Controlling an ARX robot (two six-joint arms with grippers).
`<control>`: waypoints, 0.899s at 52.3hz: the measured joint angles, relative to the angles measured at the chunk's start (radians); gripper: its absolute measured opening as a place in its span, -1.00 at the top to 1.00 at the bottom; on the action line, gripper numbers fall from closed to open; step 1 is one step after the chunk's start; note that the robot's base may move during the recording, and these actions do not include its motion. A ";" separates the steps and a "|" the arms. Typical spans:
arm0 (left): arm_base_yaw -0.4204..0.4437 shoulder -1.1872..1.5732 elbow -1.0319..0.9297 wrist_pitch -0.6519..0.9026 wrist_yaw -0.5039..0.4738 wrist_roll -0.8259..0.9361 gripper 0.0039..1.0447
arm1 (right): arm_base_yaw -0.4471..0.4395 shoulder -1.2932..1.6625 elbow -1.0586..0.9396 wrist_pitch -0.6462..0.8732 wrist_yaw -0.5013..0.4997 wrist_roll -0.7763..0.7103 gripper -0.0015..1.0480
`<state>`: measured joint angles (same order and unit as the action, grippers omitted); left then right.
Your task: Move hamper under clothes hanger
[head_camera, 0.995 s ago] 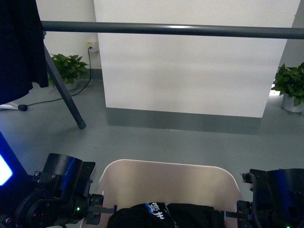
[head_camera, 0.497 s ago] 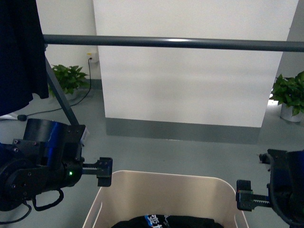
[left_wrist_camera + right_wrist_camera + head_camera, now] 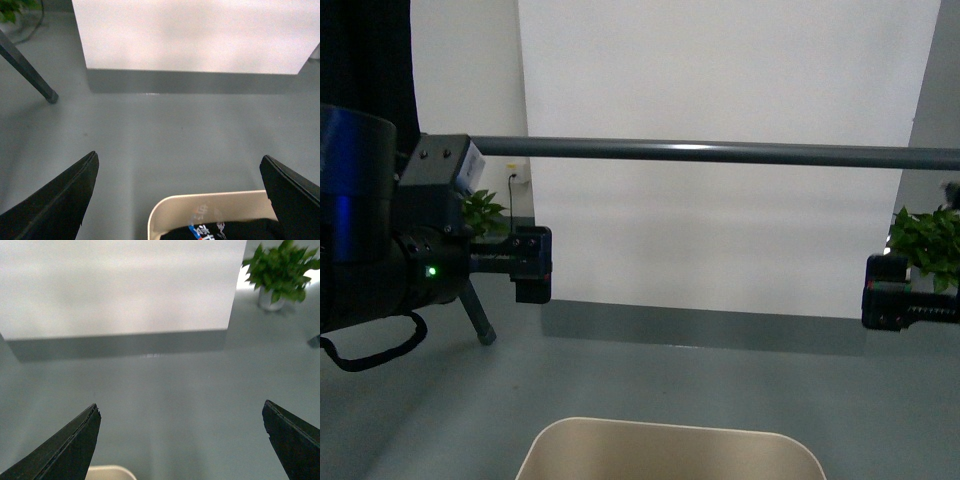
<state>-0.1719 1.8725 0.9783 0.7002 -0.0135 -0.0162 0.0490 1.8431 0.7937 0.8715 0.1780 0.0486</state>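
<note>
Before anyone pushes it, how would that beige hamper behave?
The hamper looks like smooth rigid plastic, so it should keep its shape and probably slide on the smooth grey floor. The dark clothes inside add little weight, so likely light.

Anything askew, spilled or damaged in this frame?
Nothing stands out. The hamper sits upright on the floor with dark clothing inside, none spilled. The clothes hanger bar runs level, and both grippers hang open, clear of the hamper.

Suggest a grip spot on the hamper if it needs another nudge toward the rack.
Probably the hamper rim at its two short ends, one gripper per side, coming down from above: it sits on the floor, open top up, with both sets of jaws spread wide above it. The left gripper has the rim's rounded corner in view.
</note>
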 joint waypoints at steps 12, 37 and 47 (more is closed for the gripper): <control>-0.039 -0.128 -0.072 0.077 -0.079 0.039 -0.79 | 0.071 -0.177 -0.081 0.103 0.036 0.000 -0.82; 0.050 -0.416 -0.554 0.324 -0.097 0.017 0.66 | 0.013 -0.446 -0.452 0.169 -0.117 -0.045 0.58; 0.079 -0.526 -0.672 0.327 -0.076 0.014 0.94 | -0.038 -0.558 -0.549 0.158 -0.173 -0.048 0.96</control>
<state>-0.0933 1.3460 0.3061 1.0275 -0.0898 -0.0017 0.0113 1.2854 0.2443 1.0294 0.0051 0.0006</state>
